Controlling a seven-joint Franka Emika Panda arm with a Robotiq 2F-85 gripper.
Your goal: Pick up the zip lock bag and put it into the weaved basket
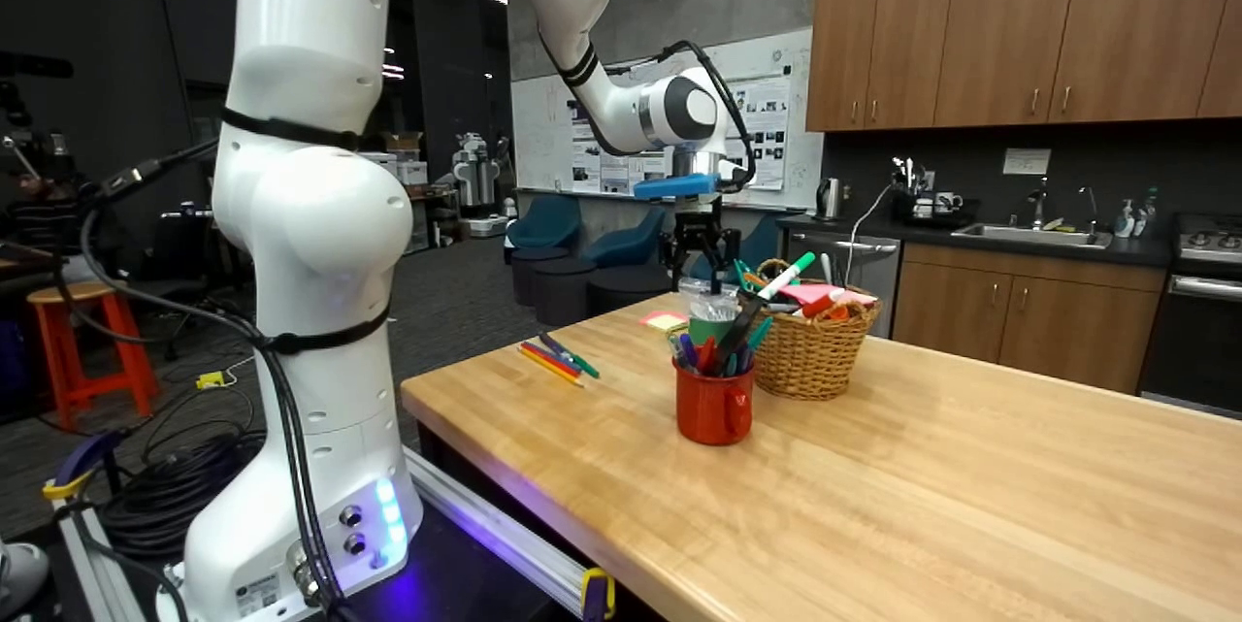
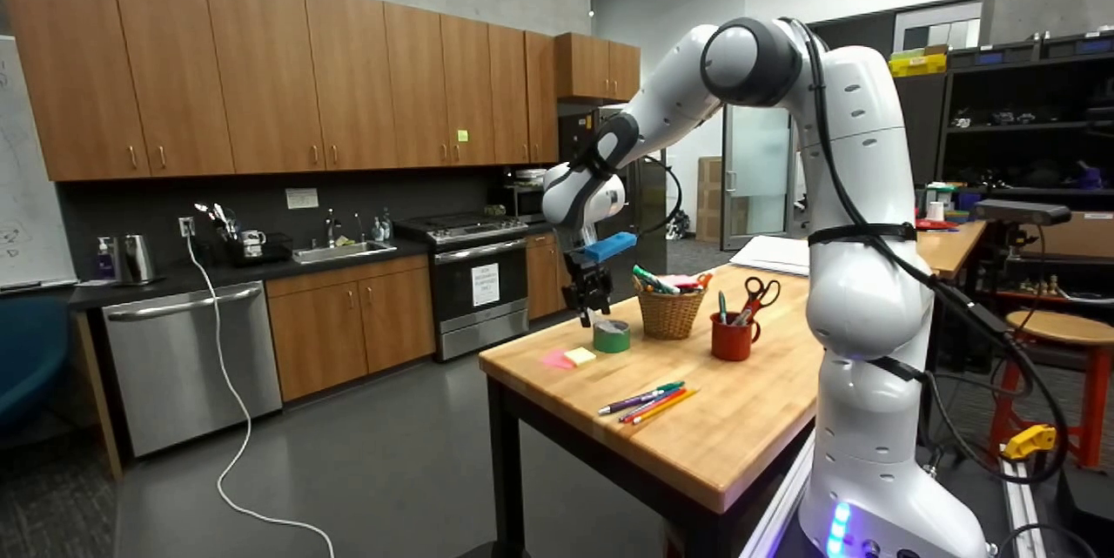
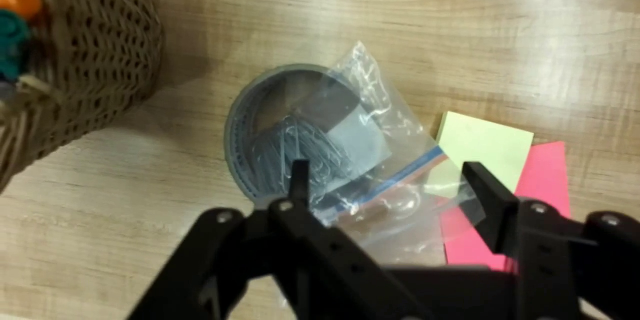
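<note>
Because the claw (image 3: pixel 386 175) stands spread over the plastic bag (image 3: pixel 367 158), which rests on the green tape roll (image 2: pixel 612 340) near the basket (image 2: pixel 669 317), it should probably close low on the loose plastic, clear of the roll's rim, then lift straight up.

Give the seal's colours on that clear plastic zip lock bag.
Blue and reddish seal, clearest in the wrist view.

Lab kitchenette; stove (image 2: pixel 455 290), sink (image 1: pixel 1032 239); wall cabinets (image 2: pixel 261 70); robot arm (image 2: pixel 862 271).
</note>
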